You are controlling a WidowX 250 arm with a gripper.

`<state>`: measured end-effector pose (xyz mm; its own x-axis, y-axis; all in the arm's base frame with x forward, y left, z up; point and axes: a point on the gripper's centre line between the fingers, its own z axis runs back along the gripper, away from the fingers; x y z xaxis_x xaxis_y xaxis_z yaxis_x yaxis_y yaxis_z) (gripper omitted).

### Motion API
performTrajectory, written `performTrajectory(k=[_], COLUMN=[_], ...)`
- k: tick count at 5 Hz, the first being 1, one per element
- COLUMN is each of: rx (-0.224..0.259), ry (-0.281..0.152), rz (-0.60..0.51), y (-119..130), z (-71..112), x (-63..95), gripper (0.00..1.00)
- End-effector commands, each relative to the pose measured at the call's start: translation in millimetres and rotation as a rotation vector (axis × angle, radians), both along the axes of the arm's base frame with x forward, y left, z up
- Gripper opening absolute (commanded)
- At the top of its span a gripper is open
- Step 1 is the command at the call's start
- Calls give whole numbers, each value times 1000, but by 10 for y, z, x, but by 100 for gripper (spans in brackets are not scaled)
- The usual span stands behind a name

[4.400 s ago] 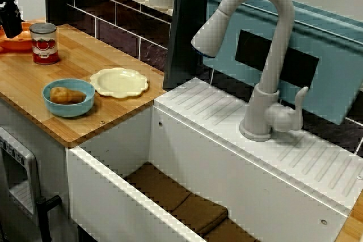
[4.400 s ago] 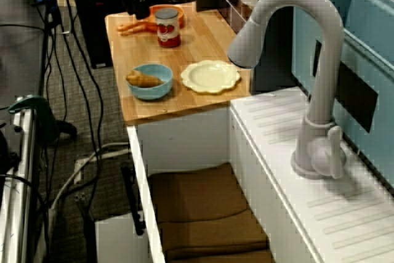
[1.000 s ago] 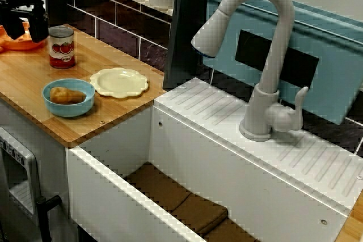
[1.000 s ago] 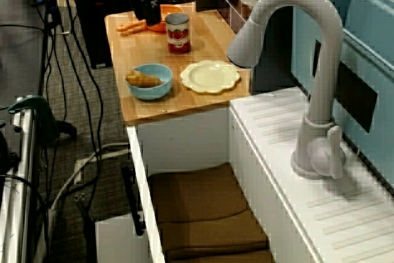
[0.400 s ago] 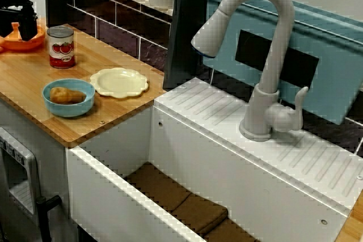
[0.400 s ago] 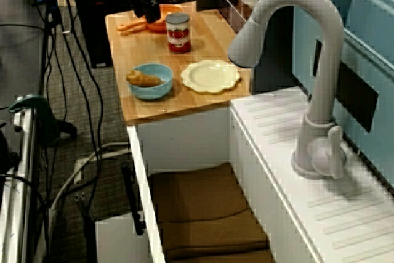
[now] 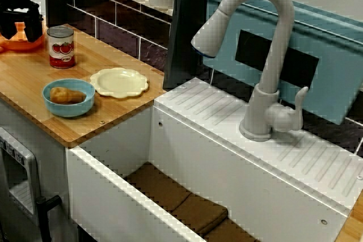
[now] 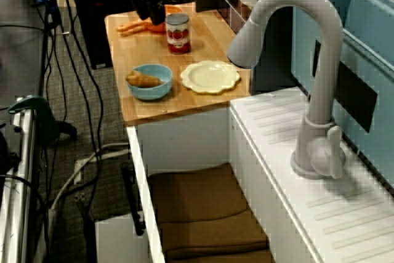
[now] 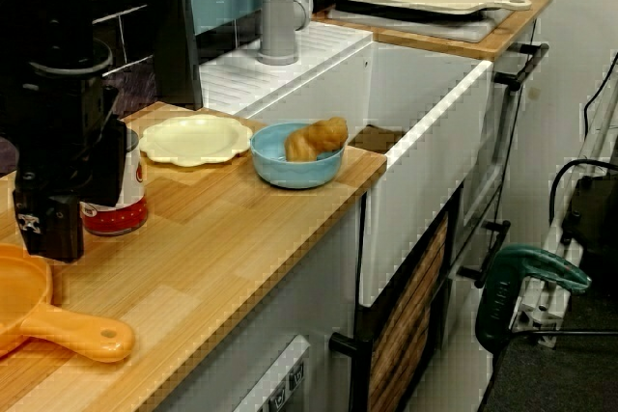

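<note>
A wooden counter (image 7: pixel 22 77) joins a white sink (image 7: pixel 198 157) below dark wall tiles (image 7: pixel 116 35).

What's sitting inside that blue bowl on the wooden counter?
The blue bowl holds one golden-brown, lumpy piece of food, perhaps a pastry, rising a little above the rim. The bowl's floor beneath it is covered, so anything lying under it cannot be seen.

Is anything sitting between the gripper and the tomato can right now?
Nothing visible does. The open gripper hangs close beside the tomato can, by the orange pan; the plate and blue bowl lie on the can's other side.
</note>
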<state>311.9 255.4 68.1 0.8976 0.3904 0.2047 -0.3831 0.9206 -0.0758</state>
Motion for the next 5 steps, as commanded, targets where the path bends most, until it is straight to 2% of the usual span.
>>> performTrajectory(k=[1,3,4,5], rx=[58,-19,-55,-76], ry=[-32,17,55,67], rz=[10,-14,-80,-127], y=[55,-104,-309,-479], z=[129,172,213,262], x=[135,209,218,127], gripper=[100,100,100,100])
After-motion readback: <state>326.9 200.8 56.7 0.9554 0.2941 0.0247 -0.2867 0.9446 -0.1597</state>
